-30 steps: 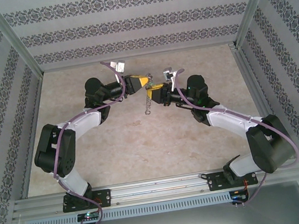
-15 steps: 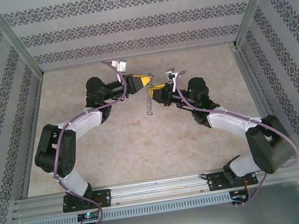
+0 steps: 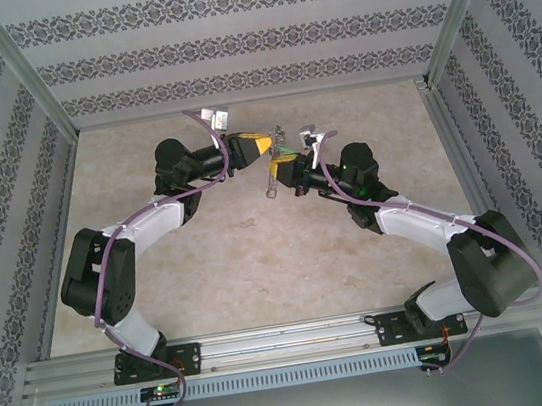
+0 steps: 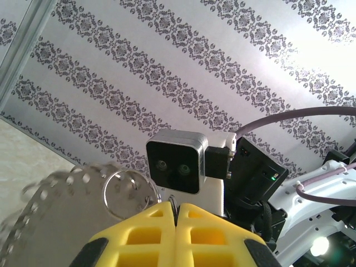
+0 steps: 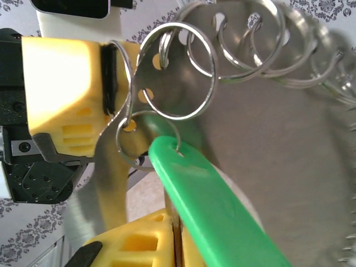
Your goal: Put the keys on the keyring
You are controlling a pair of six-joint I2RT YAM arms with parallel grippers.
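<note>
The keyring (image 5: 267, 128) is a grey metal plate with holes along its rim and several wire rings through them. It hangs between both grippers over the middle of the table (image 3: 272, 185). My left gripper (image 3: 261, 146) is shut on one of its wire rings (image 4: 175, 207). That grip also appears at the upper left of the right wrist view (image 5: 108, 78). The key (image 5: 211, 206) has a bright green head, and a small wire ring threads its hole. My right gripper (image 5: 174, 233) is shut on a thin metal strip just behind the green head. I cannot tell what the strip belongs to.
The marble-patterned table (image 3: 260, 265) is walled by patterned panels on three sides. An aluminium rail (image 3: 291, 342) runs along the near edge at the arm bases. The right wrist's camera housing (image 4: 175, 167) sits close in front of my left fingers.
The right jaws have closed from a wider gap to nearly touching. The dangling rings under the grippers hang a little shorter. The left gripper has stayed shut in place.
</note>
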